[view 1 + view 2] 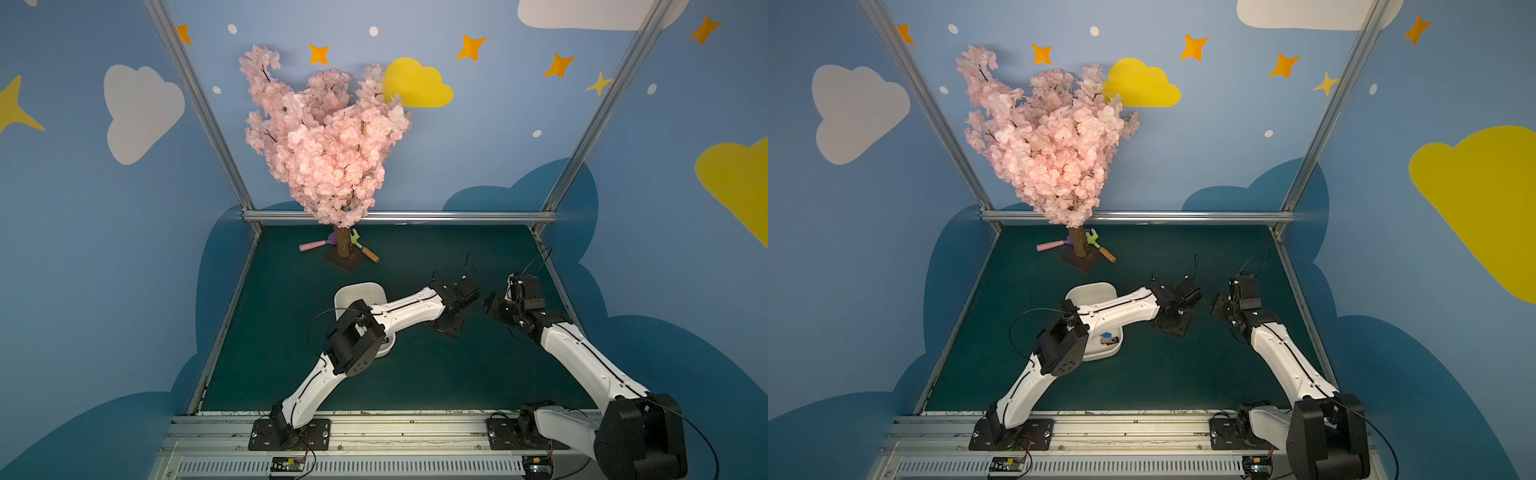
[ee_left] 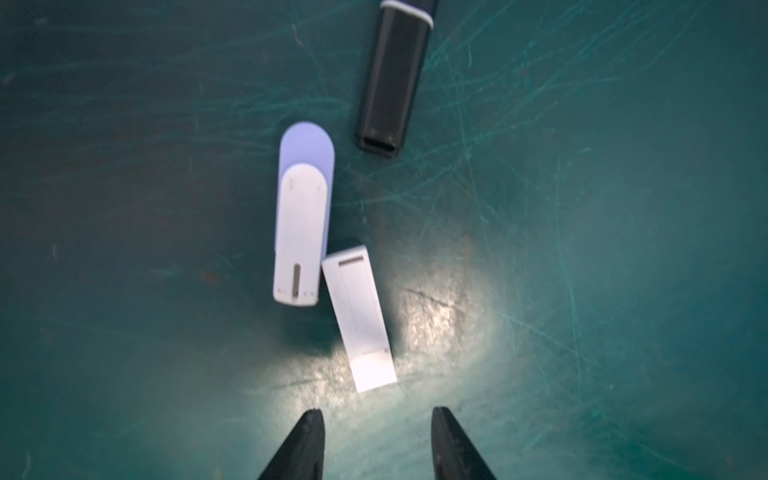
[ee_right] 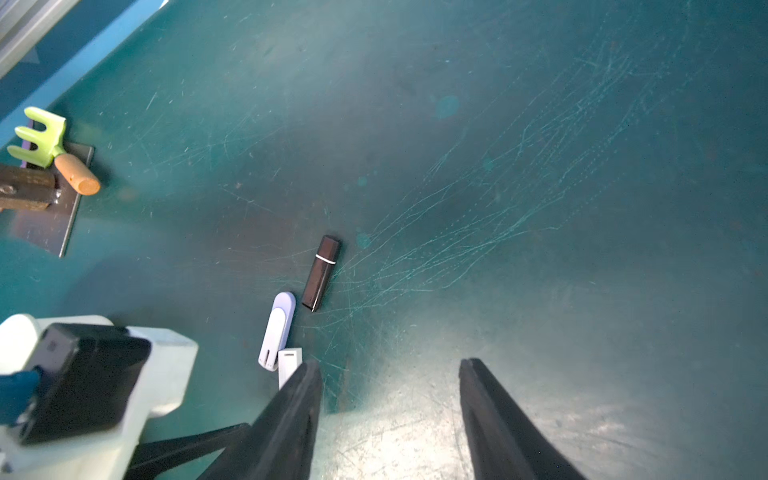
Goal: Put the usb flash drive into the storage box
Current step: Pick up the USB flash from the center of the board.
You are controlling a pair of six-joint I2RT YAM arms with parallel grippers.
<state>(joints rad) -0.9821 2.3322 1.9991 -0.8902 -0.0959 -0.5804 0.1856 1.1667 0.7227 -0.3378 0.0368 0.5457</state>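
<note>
Top views overlook the table (image 1: 270, 316); wrist views hug it.

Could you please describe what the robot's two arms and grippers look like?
The left arm and right arm have smooth white links, black joint housings and thin black cables. The left gripper and right gripper are black and tapered.

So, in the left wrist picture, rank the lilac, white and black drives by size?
1. Lilac drive, largest.
2. White drive and black drive look alike; the black one runs off the picture's edge, so I can't rank them.
</note>
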